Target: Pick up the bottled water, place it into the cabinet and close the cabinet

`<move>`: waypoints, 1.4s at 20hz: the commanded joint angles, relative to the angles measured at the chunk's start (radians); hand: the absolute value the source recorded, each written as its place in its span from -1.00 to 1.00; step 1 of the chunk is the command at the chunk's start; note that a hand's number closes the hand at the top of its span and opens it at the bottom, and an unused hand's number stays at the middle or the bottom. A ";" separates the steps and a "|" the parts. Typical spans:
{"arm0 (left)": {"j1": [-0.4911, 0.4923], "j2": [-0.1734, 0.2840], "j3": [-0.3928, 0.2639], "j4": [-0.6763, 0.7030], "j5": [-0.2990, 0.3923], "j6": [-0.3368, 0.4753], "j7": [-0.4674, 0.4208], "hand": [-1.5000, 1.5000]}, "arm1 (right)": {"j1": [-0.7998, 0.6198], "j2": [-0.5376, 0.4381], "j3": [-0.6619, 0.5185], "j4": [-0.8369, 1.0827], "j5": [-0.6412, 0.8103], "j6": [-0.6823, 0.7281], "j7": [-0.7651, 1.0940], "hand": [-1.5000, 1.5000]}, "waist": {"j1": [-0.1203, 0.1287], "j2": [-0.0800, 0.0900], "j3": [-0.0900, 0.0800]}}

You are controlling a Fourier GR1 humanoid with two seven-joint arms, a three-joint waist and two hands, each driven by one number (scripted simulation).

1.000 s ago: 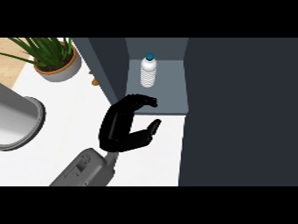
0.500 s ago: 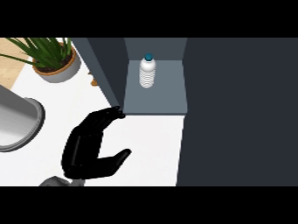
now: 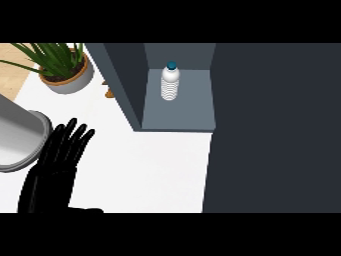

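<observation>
The bottled water point(image 3: 171, 82), clear with a blue cap, stands upright on the grey shelf point(image 3: 180, 117) inside the open cabinet, near its back. My left hand point(image 3: 55, 165) shows at the lower left over the white counter. Its fingers point(image 3: 73, 137) are straight and point up, and it holds nothing. It is well apart from the bottle, below and left of the cabinet's opening. The right hand shows nowhere.
A wide dark panel point(image 3: 284, 130), which looks like the cabinet's door, fills the right side. A potted plant point(image 3: 66, 75) stands at the back left. A large grey round vessel point(image 3: 7, 137) sits just left of my hand. White counter point(image 3: 151, 170) lies before the cabinet.
My left hand has drawn back from the cabinet's front to the lower left, and its curled fingers have straightened. The bottle has stayed on the shelf.
</observation>
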 commanded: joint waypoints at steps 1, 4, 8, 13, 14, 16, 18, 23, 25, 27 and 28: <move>0.076 0.063 0.061 -0.022 0.062 -0.076 -0.008 -1.00 | -0.057 -0.025 0.124 -0.183 0.186 0.017 0.109 1.00 | 0.018 0.000 -0.006; 0.096 0.091 0.099 -0.051 0.082 -0.076 0.000 -1.00 | -0.090 -0.059 0.147 -0.187 0.201 0.022 0.138 1.00 | 0.020 -0.007 -0.007; 0.136 0.119 0.115 -0.065 0.107 -0.135 -0.005 -1.00 | -0.129 -0.056 0.210 -0.175 0.168 -0.007 0.185 1.00 | 0.037 0.005 -0.009; 0.169 0.150 0.165 -0.076 0.135 -0.179 -0.024 -1.00 | -0.123 0.015 0.333 -0.104 0.093 -0.084 0.184 1.00 | 0.049 0.012 -0.008; 0.181 0.183 0.184 -0.068 0.142 -0.204 -0.015 -1.00 | -0.134 0.023 0.338 -0.070 0.082 -0.092 0.181 1.00 | 0.065 0.014 -0.009; 0.186 0.196 0.202 -0.080 0.165 -0.231 -0.013 -1.00 | -0.165 0.028 0.343 -0.082 0.054 -0.101 0.197 1.00 | 0.091 0.022 -0.009; 0.203 0.217 0.206 -0.086 0.174 -0.261 -0.005 -1.00 | -0.206 0.040 0.353 -0.045 0.054 -0.108 0.209 1.00 | 0.107 0.025 -0.007; 0.203 0.232 0.220 -0.090 0.188 -0.299 -0.005 -1.00 | -0.256 0.024 0.350 -0.043 0.056 -0.122 0.272 1.00 | 0.122 0.032 -0.011; 0.217 0.256 0.240 -0.083 0.198 -0.329 -0.005 -1.00 | -0.282 0.023 0.338 -0.029 0.034 -0.126 0.285 1.00 | 0.144 0.039 -0.011; 0.224 0.265 0.238 -0.091 0.201 -0.347 -0.002 -1.00 | -0.317 0.024 0.323 -0.017 0.019 -0.123 0.283 1.00 | 0.172 0.044 -0.011; 0.228 0.262 0.234 -0.102 0.211 -0.353 0.002 -1.00 | -0.316 0.018 0.323 -0.018 0.022 -0.125 0.295 1.00 | 0.174 0.042 -0.012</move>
